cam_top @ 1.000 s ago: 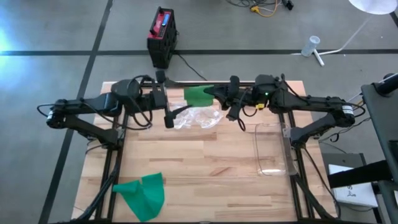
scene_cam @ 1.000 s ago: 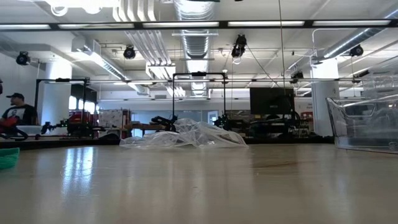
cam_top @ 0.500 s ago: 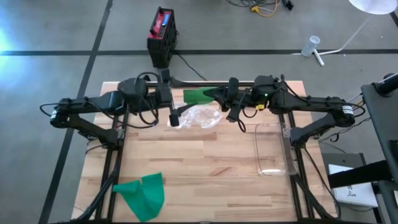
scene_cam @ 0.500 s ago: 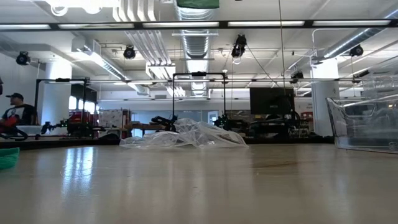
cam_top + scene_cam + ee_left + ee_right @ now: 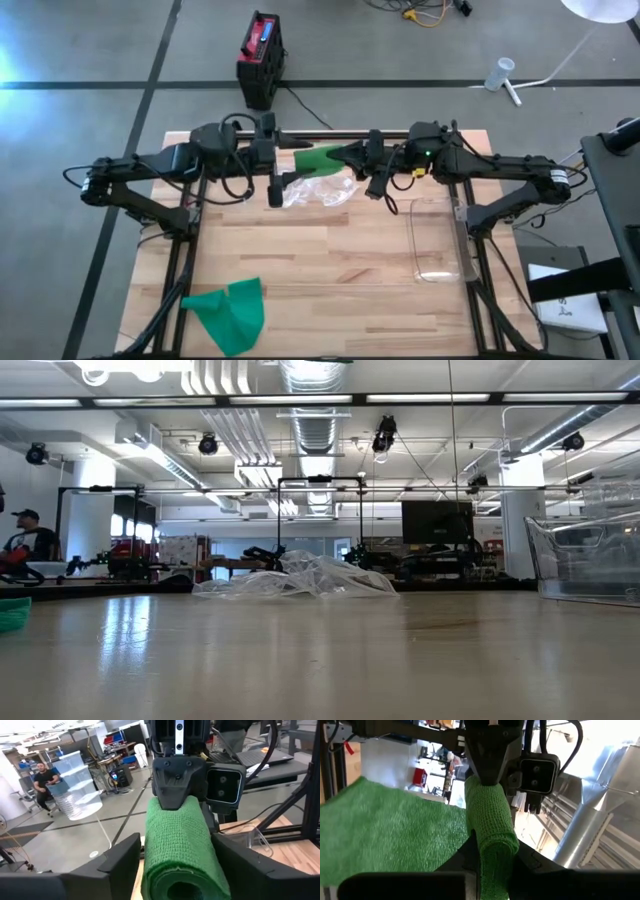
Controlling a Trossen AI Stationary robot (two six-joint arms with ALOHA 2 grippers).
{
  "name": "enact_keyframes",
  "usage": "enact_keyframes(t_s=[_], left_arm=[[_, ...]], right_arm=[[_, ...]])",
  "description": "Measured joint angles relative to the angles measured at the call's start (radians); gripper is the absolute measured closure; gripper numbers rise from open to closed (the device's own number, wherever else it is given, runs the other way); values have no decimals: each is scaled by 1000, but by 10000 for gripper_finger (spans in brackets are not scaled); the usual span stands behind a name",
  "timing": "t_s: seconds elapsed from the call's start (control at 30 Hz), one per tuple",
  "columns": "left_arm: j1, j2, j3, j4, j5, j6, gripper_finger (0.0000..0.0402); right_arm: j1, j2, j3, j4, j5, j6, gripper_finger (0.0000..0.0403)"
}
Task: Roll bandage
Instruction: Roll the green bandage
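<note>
A green bandage (image 5: 320,157) is held level, high above the table, between both arms. In the left wrist view its rolled part (image 5: 180,850) runs straight away from the camera to my right gripper (image 5: 352,155), which is shut on it. My left gripper (image 5: 283,158) is open, with one finger (image 5: 120,862) on each side of the roll's near end; I cannot tell whether they touch it. A loose flap (image 5: 385,830) spreads beside the roll. My right gripper pinches the end of the bandage's rolled part (image 5: 495,862) between its two fingers. It comes level from the table's right side, with the fingers lying along the roll. The roll is lifted clear of the table and reaches level toward my left gripper, the flap loose beside it.
A second green bandage (image 5: 230,312) lies at the table's near left corner. A crumpled clear plastic bag (image 5: 318,190) lies under the grippers. A clear container (image 5: 437,240) stands on the right. People sit in the room beyond (image 5: 25,540).
My left gripper has rolled a little about its own axis and edged toward the bandage's end. The bandage stays lifted between the two grippers.
</note>
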Motion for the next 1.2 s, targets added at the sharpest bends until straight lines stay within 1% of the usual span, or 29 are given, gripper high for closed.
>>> enact_keyframes(t_s=[0.07, 0.17, 0.3, 0.37, 0.43, 0.53, 0.63, 0.8, 0.97, 1.03, 1.13, 1.2], left_arm=[[2, 0, -1, 3, 0, 0, 178], [4, 3, -1, 5, 1, 0, 213], [6, 6, -1, 10, 0, 19, 289], [6, 6, -1, 11, -4, 39, 331], [6, 6, -1, 12, -23, 55, 366], [6, 3, -2, 14, -36, 58, 372], [6, -2, -2, 18, -40, 81, 372], [8, -7, -2, 15, -113, 134, 371], [8, -7, -4, 21, -110, 179, 371], [7, -4, -4, 23, -82, 199, 371], [5, 8, -7, 29, -40, 223, 371], [4, 10, -17, 27, -35, 244, 371]], right_arm=[[0, 0, 0, 0, 0, 0, 357], [0, 0, 0, 1, 4, 0, 357], [0, 0, 0, -1, 5, 9, 356], [0, 0, 0, -1, 9, 54, 349], [0, 0, 0, -1, 13, 136, 334], [1, 0, 0, -2, 17, 318, 300], [3, -6, 0, -8, 21, 538, 253], [4, -24, 0, -17, 32, 878, 173], [5, -41, 0, 0, 31, 1226, 114], [3, -41, 0, 0, 34, 1294, 100], [0, -39, -1, -4, 35, 1311, 92], [0, -39, -1, -4, 35, 1322, 93]])
